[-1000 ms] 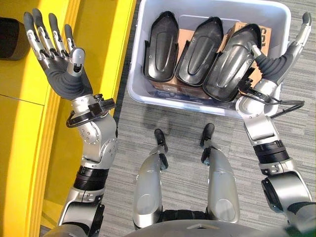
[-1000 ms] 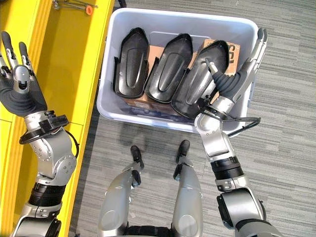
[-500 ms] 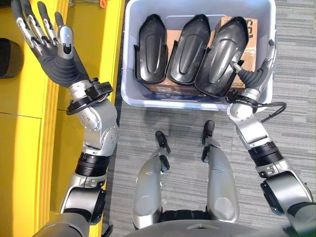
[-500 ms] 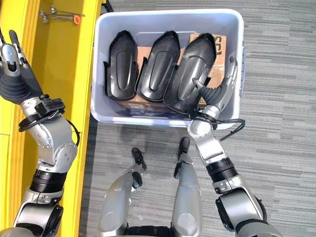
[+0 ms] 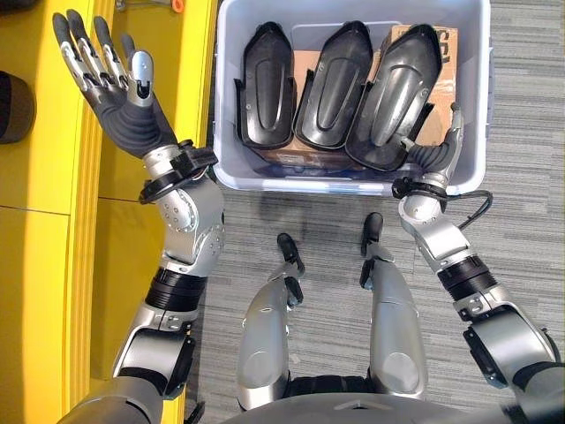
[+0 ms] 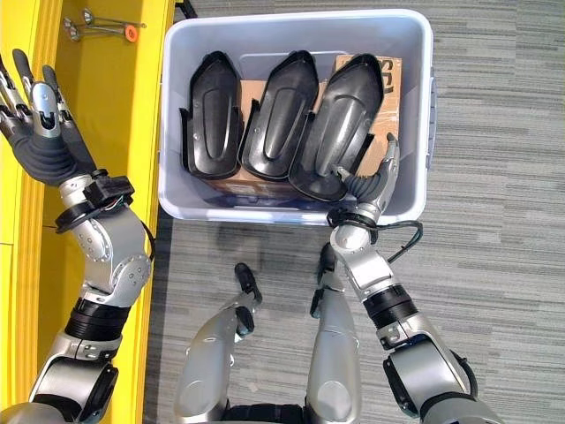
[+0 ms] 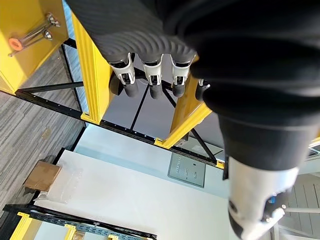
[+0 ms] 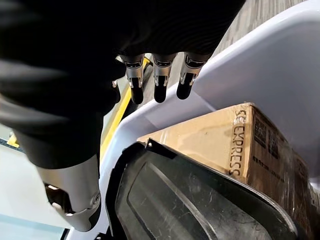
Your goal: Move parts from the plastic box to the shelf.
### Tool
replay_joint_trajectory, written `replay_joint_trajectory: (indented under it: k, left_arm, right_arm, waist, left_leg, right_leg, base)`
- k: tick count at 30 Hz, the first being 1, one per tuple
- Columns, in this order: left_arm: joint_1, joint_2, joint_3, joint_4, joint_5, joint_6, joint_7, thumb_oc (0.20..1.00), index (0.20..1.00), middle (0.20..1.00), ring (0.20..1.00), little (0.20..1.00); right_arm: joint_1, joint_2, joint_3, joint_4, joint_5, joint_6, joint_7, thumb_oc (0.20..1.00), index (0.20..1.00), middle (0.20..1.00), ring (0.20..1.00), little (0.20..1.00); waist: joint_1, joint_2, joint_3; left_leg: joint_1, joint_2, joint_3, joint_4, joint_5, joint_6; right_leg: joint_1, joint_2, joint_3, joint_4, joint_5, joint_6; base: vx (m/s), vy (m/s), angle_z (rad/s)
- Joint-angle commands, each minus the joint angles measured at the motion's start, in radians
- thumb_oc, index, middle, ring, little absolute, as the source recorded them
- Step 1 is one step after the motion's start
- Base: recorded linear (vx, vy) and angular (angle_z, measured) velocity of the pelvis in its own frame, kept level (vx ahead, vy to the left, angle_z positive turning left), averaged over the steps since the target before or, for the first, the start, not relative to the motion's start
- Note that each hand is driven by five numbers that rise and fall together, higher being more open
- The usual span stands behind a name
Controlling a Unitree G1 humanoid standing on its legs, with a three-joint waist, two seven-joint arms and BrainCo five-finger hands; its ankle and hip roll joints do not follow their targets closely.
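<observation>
Black parts in plastic box; right hand open beside rightmost.

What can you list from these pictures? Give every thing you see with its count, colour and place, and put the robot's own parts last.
Plastic box: one, pale grey, on the carpet ahead.
Black parts: three, side by side in the box.
Cardboard boxes: brown, under the parts; count unclear.
Shelf: one, yellow, on the robot's left.
Metal tool with an orange ring: on the shelf.
Carpet: grey, striped.
Left hand: open, raised over the shelf.
Right hand: open, at the box's near right corner beside the rightmost part.
</observation>
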Motion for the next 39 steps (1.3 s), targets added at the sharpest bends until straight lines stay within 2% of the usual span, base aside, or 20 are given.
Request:
replay_joint_trajectory:
  k: [1, 3, 6, 8, 10, 11, 15, 18, 22, 31, 35, 36, 37, 38, 39]
  left_arm:
    - [-0.015, 0.035, 0.001, 0.0, 0.025, -0.076, -0.022, 1.0, 1.0, 1.0, 1.0, 1.0]
    - [-0.017, 0.032, -0.001, 0.004, 0.022, -0.078, -0.023, 1.0, 1.0, 1.0, 1.0, 1.0]
    - [-0.02, 0.03, -0.009, 0.028, 0.031, -0.091, -0.029, 1.0, 1.0, 1.0, 1.0, 1.0]
    - [-0.032, 0.03, -0.018, 0.051, -0.028, -0.136, -0.05, 1.0, 1.0, 1.0, 1.0, 1.0]
    - [-0.039, 0.026, -0.017, 0.053, -0.015, -0.156, -0.057, 1.0, 1.0, 1.0, 1.0, 1.0]
    - [-0.039, 0.026, -0.018, 0.054, -0.014, -0.156, -0.056, 1.0, 1.0, 1.0, 1.0, 1.0]
    - [-0.072, 0.028, -0.036, 0.085, -0.019, -0.16, -0.073, 1.0, 1.0, 1.0, 1.0, 1.0]
    - [-0.095, 0.031, -0.048, 0.097, -0.003, -0.154, -0.061, 1.0, 1.0, 1.0, 1.0, 1.0]
    - [-0.125, 0.035, -0.061, 0.125, 0.001, -0.162, -0.046, 1.0, 1.0, 1.0, 1.0, 1.0]
    - [-0.176, 0.05, -0.083, 0.129, 0.038, -0.129, 0.001, 1.0, 1.0, 1.0, 1.0, 1.0]
    - [-0.2, 0.053, -0.091, 0.132, 0.055, -0.115, 0.021, 1.0, 1.0, 1.0, 1.0, 1.0]
    - [-0.21, 0.053, -0.097, 0.139, 0.055, -0.111, 0.029, 1.0, 1.0, 1.0, 1.0, 1.0]
    - [-0.212, 0.054, -0.098, 0.14, 0.057, -0.11, 0.031, 1.0, 1.0, 1.0, 1.0, 1.0]
    - [-0.217, 0.051, -0.102, 0.146, 0.051, -0.113, 0.03, 1.0, 1.0, 1.0, 1.0, 1.0]
    - [-0.22, 0.05, -0.103, 0.148, 0.051, -0.11, 0.029, 1.0, 1.0, 1.0, 1.0, 1.0]
  right_arm:
    - [-0.034, 0.015, 0.03, -0.019, -0.041, 0.0, 0.024, 1.0, 1.0, 1.0, 1.0, 1.0]
    - [-0.042, 0.017, 0.038, -0.01, -0.03, 0.006, 0.016, 1.0, 1.0, 1.0, 1.0, 1.0]
    - [-0.056, 0.02, 0.044, 0.048, 0.115, 0.005, -0.002, 1.0, 1.0, 1.0, 1.0, 1.0]
    - [-0.068, 0.03, 0.039, 0.123, 0.255, 0.014, 0.04, 1.0, 1.0, 1.0, 1.0, 1.0]
    - [-0.07, 0.036, 0.045, 0.173, 0.263, 0.002, 0.065, 1.0, 1.0, 1.0, 1.0, 1.0]
    - [-0.072, 0.037, 0.045, 0.177, 0.263, -0.001, 0.066, 1.0, 1.0, 1.0, 1.0, 1.0]
    - [-0.1, 0.05, 0.052, 0.324, 0.423, -0.023, 0.129, 1.0, 1.0, 1.0, 1.0, 1.0]
    - [-0.119, 0.056, 0.041, 0.38, 0.532, -0.024, 0.105, 1.0, 1.0, 1.0, 1.0, 1.0]
    - [-0.148, 0.04, 0.037, 0.454, 0.46, -0.03, 0.122, 1.0, 1.0, 1.0, 1.0, 1.0]
    - [-0.224, -0.001, 0.039, 0.464, 0.391, -0.025, 0.077, 1.0, 1.0, 1.0, 1.0, 1.0]
    - [-0.266, -0.019, 0.048, 0.465, 0.315, 0.045, 0.057, 1.0, 1.0, 1.0, 1.0, 1.0]
    - [-0.286, -0.029, 0.059, 0.472, 0.297, 0.096, 0.05, 1.0, 1.0, 1.0, 1.0, 1.0]
    - [-0.289, -0.031, 0.062, 0.474, 0.294, 0.11, 0.053, 1.0, 1.0, 1.0, 1.0, 1.0]
    - [-0.303, -0.035, 0.07, 0.481, 0.307, 0.152, 0.049, 1.0, 1.0, 1.0, 1.0, 1.0]
    - [-0.308, -0.038, 0.075, 0.49, 0.315, 0.157, 0.043, 1.0, 1.0, 1.0, 1.0, 1.0]
  waist:
    - [0.008, 0.005, -0.038]
    - [0.01, 0.005, -0.038]
    - [0.017, 0.004, -0.038]
    - [0.023, 0.002, -0.038]
    - [0.028, 0.001, -0.038]
    - [0.028, 0.001, -0.038]
    - [0.045, 0.001, -0.038]
    - [0.051, 0.002, -0.038]
    - [0.056, 0.001, -0.038]
    - [0.063, -0.004, -0.038]
    - [0.064, -0.008, -0.038]
    - [0.065, -0.01, -0.038]
    - [0.065, -0.011, -0.038]
    - [0.064, -0.012, -0.038]
    - [0.065, -0.014, -0.038]
  left_leg:
    - [-0.092, 0.021, -0.138, 0.067, -0.066, -0.044]
    - [-0.094, 0.02, -0.14, 0.067, -0.065, -0.044]
    - [-0.106, 0.017, -0.147, 0.073, -0.065, -0.043]
    - [-0.115, 0.016, -0.148, 0.078, -0.066, -0.043]
    - [-0.12, 0.016, -0.149, 0.076, -0.064, -0.044]
    - [-0.121, 0.016, -0.149, 0.076, -0.064, -0.044]
    - [-0.149, 0.021, -0.153, 0.087, -0.056, -0.046]
    - [-0.161, 0.021, -0.156, 0.093, -0.054, -0.046]
    - [-0.181, 0.024, -0.158, 0.103, -0.054, -0.045]
    - [-0.212, 0.023, -0.165, 0.125, -0.055, -0.042]
    - [-0.225, 0.024, -0.17, 0.139, -0.059, -0.041]
    - [-0.231, 0.025, -0.173, 0.147, -0.062, -0.04]
    - [-0.233, 0.025, -0.174, 0.149, -0.062, -0.04]
    - [-0.241, 0.026, -0.174, 0.156, -0.063, -0.04]
    - [-0.245, 0.026, -0.177, 0.16, -0.065, -0.04]
  right_leg:
    - [-0.007, -0.031, 0.036, 0.116, -0.164, 0.072]
    - [-0.008, -0.032, 0.036, 0.116, -0.164, 0.072]
    - [-0.013, -0.032, 0.033, 0.117, -0.162, 0.071]
    - [-0.02, -0.033, 0.03, 0.116, -0.159, 0.071]
    - [-0.023, -0.033, 0.027, 0.113, -0.156, 0.072]
    - [-0.023, -0.033, 0.027, 0.113, -0.155, 0.072]
    - [-0.042, -0.04, 0.014, 0.127, -0.152, 0.07]
    - [-0.052, -0.041, 0.012, 0.136, -0.152, 0.07]
    - [-0.067, -0.044, 0.008, 0.145, -0.151, 0.072]
    - [-0.086, -0.044, 0.007, 0.159, -0.144, 0.076]
    - [-0.092, -0.046, 0.007, 0.166, -0.143, 0.078]
    - [-0.097, -0.045, 0.008, 0.172, -0.143, 0.078]
    - [-0.098, -0.045, 0.009, 0.173, -0.143, 0.079]
    - [-0.105, -0.044, 0.011, 0.177, -0.142, 0.079]
    - [-0.108, -0.044, 0.012, 0.18, -0.143, 0.079]
  base:
    - [0.0, 0.0, 0.0]
    - [0.0, 0.0, 0.06]
    - [0.0, 0.003, 0.03]
    - [0.0, 0.016, 0.09]
    - [0.0, 0.018, 0.08]
    - [-0.01, 0.021, 0.06]
    - [-0.01, 0.041, 0.05]
    - [0.0, 0.031, 0.05]
    - [0.0, 0.041, 0.05]
    - [0.0, 0.015, 0.03]
    - [0.02, 0.017, 0.04]
    - [0.0, 0.0, 0.0]
    - [0.02, 0.033, 0.01]
    - [0.0, 0.0, 0.0]
    - [0.02, 0.044, 0.02]
